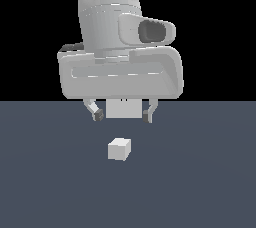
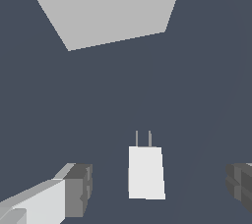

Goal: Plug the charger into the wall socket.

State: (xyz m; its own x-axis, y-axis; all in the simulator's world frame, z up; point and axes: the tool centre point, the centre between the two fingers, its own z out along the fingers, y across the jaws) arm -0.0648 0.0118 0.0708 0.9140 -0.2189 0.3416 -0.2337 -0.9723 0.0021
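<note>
On the dark blue-grey surface (image 1: 50,182) lay the charger (image 1: 119,149), apart from everything, below the tool (image 1: 122,116), whose fingers were spread and empty. Behind stood the socket (image 1: 123,108), against the same surface. Only the wrist view showed the charger's two prongs facing the socket's slots.

A: I log the arm as pale grey-white, a ribbed cylindrical wrist above a broad rounded block with a long slot.

B: Noted. I add a dark oval recess, and the end effector (image 1: 122,116) has slim light fingers (image 1: 92,108) tipped with dark grey pads (image 2: 78,190).
</note>
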